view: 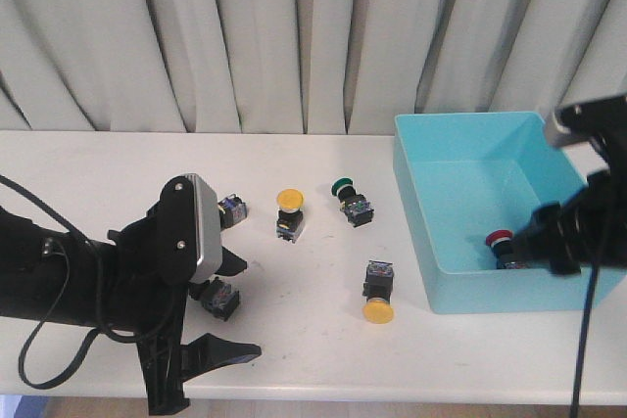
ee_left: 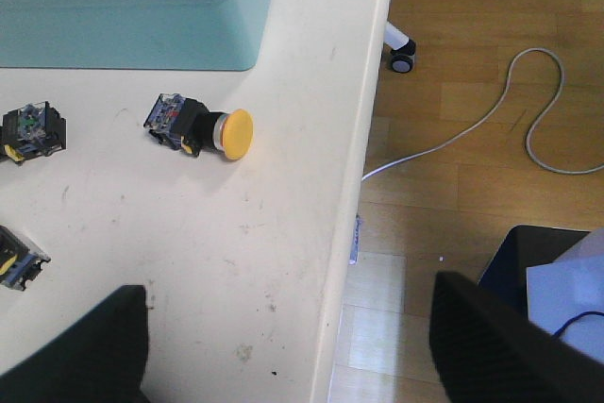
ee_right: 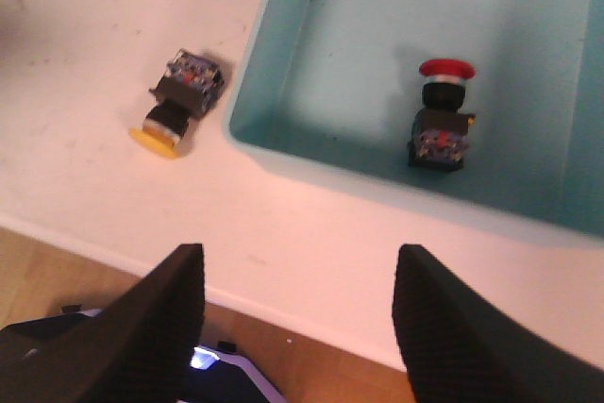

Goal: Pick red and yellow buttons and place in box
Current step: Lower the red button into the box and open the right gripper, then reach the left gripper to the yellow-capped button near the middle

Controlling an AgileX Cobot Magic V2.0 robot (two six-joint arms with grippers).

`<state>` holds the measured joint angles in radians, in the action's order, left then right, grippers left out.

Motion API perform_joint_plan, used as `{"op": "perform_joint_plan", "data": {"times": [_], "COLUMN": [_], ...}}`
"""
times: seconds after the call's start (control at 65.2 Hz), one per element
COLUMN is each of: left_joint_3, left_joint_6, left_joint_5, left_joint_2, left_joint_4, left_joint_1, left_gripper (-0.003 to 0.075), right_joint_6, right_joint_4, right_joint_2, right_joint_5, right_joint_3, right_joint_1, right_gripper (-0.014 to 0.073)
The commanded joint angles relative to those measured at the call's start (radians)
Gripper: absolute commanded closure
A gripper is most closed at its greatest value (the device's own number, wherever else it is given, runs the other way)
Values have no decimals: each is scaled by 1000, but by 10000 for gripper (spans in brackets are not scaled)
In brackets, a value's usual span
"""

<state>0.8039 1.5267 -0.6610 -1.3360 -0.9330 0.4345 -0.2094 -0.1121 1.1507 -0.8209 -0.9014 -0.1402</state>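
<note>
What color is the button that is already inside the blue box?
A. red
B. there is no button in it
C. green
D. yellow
A. The red button lies on the floor of the box; both yellow buttons and the green button are out on the table.

No legible text, brand, number or sign anywhere. Small markings on the black switch bodies of the buttons too blurred to read in every view; plain walls on the turquoise box [view: 470, 159], plain white table [view: 108, 168], unmarked curtains.
</note>
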Motion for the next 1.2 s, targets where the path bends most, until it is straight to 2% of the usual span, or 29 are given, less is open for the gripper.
{"op": "perform_joint_plan", "data": {"times": [0.0,0.184,0.414,0.522,0.629,0.706,0.966,1.181], "left_joint_3": [26,26,26,26,26,31,169,343], "left_joint_6": [-8,-9,-43,-177,-389,-489,-709,-922], "left_joint_5": [7,-12,-3,116,287,356,346,298], "left_joint_2": [25,25,25,25,13,-7,-172,-354], "left_joint_4": [-40,-40,-40,-36,-4,40,185,433], "left_joint_1": [4,4,4,4,4,4,4,4], "left_gripper": [145,145,145,145,145,145,145,145], "right_joint_6": [2,-3,-29,-29,-29,-29,-29,-29], "right_joint_4": [-16,-38,-35,-35,-35,-35,-36,-36], "right_joint_2": [-88,-219,-267,-265,-265,-265,-265,-265], "right_joint_5": [40,47,43,46,48,47,55,80], "right_joint_3": [51,178,204,204,204,204,204,204], "right_joint_1": [-18,-25,-25,-25,-25,-25,-25,-25], "right_gripper": [172,172,172,172,172,172,172,172]}}
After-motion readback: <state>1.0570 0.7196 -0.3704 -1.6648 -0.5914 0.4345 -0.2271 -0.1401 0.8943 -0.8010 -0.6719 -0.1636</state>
